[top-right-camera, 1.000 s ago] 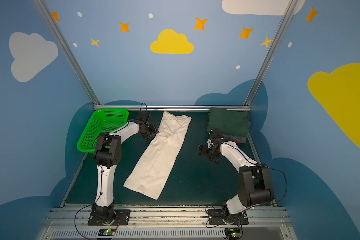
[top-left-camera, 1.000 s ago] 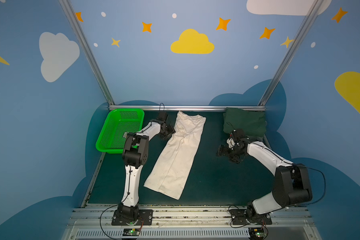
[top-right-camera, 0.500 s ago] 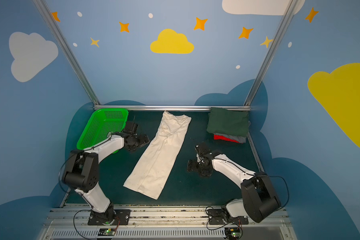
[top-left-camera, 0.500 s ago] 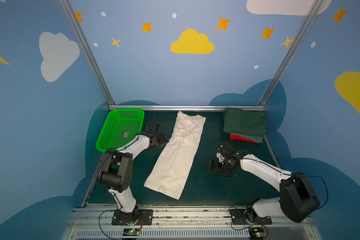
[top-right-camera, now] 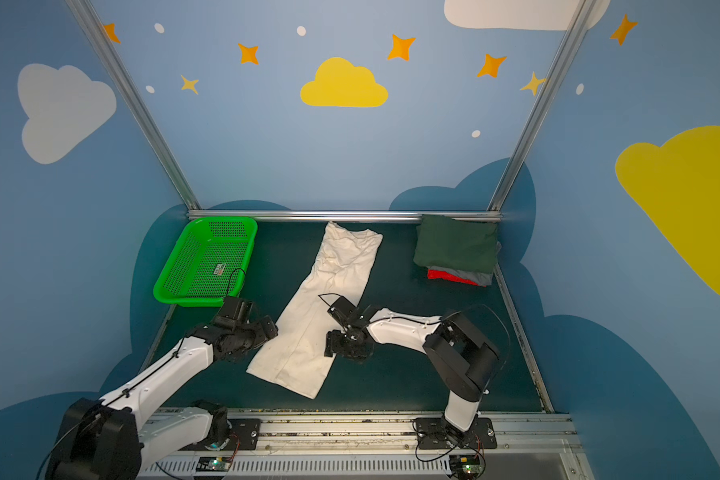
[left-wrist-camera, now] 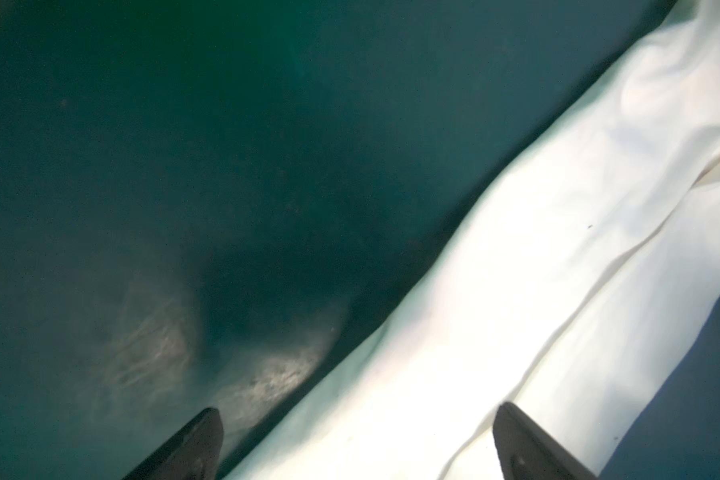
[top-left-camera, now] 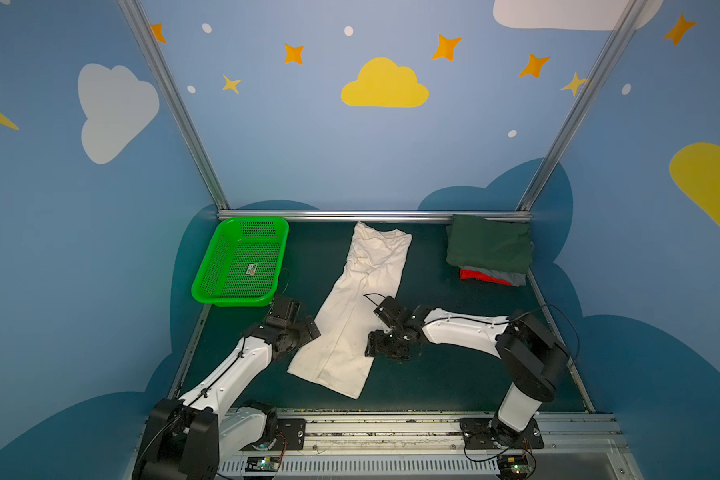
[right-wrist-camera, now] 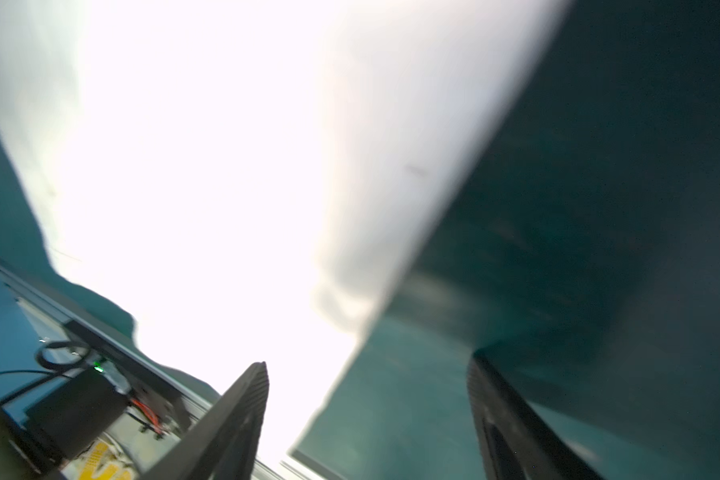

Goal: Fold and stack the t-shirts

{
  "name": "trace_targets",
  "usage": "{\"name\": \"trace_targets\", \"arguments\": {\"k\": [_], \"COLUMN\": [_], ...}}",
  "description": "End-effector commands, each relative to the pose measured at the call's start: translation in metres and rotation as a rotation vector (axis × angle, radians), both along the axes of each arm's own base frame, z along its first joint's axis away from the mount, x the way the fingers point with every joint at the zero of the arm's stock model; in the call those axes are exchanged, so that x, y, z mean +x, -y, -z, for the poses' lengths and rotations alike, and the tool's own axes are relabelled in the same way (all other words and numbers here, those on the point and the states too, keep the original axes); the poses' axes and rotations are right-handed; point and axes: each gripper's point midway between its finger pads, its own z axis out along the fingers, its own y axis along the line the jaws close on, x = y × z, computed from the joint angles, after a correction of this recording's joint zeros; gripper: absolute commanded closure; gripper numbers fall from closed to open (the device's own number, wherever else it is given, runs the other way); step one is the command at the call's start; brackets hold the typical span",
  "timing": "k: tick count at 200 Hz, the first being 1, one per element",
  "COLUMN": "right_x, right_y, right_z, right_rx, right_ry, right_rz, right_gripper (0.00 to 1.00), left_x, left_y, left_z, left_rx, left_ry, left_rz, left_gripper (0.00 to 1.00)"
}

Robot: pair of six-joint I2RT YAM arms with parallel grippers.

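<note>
The cream-white t-shirt (top-left-camera: 362,299) (top-right-camera: 327,305) lies folded lengthwise as a long strip, slanting from the back rail toward the front of the dark green table. A stack of folded t-shirts (top-left-camera: 489,245) (top-right-camera: 456,245) sits at the back right, dark green on top, with grey and red edges (top-left-camera: 481,276) showing beneath. My left gripper (top-left-camera: 308,330) (top-right-camera: 267,328) (left-wrist-camera: 358,409) stands open low over the strip's left edge near the hem. My right gripper (top-left-camera: 371,347) (top-right-camera: 329,345) (right-wrist-camera: 366,363) is open astride the strip's right edge. Neither holds cloth.
A bright green perforated basket (top-left-camera: 219,257) (top-right-camera: 179,262) stands at the back left, close behind my left wrist. An aluminium rail (top-left-camera: 375,215) bounds the back, and a metal base rail (top-left-camera: 391,428) runs along the front, just past the shirt's hem.
Both arms came forward along the shirt. The left went from the collar end to the hem end. The right crossed from near the stack to the strip's right edge, its jaws narrowing slightly.
</note>
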Motion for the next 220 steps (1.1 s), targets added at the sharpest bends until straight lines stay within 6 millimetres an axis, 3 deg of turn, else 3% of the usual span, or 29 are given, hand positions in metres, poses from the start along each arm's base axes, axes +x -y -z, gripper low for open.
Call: {"name": "trace_targets", "arguments": {"k": [1, 27, 50, 65, 87, 117, 161, 198, 220], "right_x": [-0.006, -0.006, -0.002, 0.000, 0.002, 0.010, 0.018, 0.012, 0.007], "right_y": [-0.006, -0.001, 0.001, 0.003, 0.012, 0.039, 0.105, 0.146, 0.159], "right_z": [0.015, 0.023, 0.025, 0.027, 0.028, 0.025, 0.011, 0.001, 0.000], "right_rx": [-0.040, -0.070, -0.079, -0.087, -0.112, -0.163, -0.243, -0.244, -0.240], "right_ry": [-0.025, -0.032, -0.035, -0.042, -0.037, -0.027, 0.001, 0.011, 0.000], "right_rz": [-0.004, 0.010, 0.011, 0.015, 0.023, 0.058, 0.146, 0.222, 0.239], "right_gripper": [0.29, 0.58, 0.73, 0.88, 1.00, 1.00, 1.00, 1.00, 0.78], "left_x": [-0.015, -0.023, -0.023, -0.023, -0.023, -0.024, -0.022, -0.013, -0.011], "left_y": [-0.004, 0.000, 0.001, 0.002, 0.005, 0.008, 0.020, 0.040, 0.051], "left_z": [0.010, 0.024, 0.028, 0.028, 0.022, 0.016, 0.007, -0.019, -0.024], "left_rx": [0.005, -0.024, -0.027, -0.033, -0.050, -0.060, -0.063, -0.065, -0.080], "left_ry": [-0.038, -0.064, -0.075, -0.074, -0.062, -0.034, -0.014, 0.068, 0.075], "left_rz": [-0.016, -0.020, -0.018, -0.016, -0.011, 0.014, 0.073, 0.143, 0.174], "left_gripper": [0.01, 0.09, 0.09, 0.09, 0.09, 0.06, 0.00, 0.00, 0.00]}}
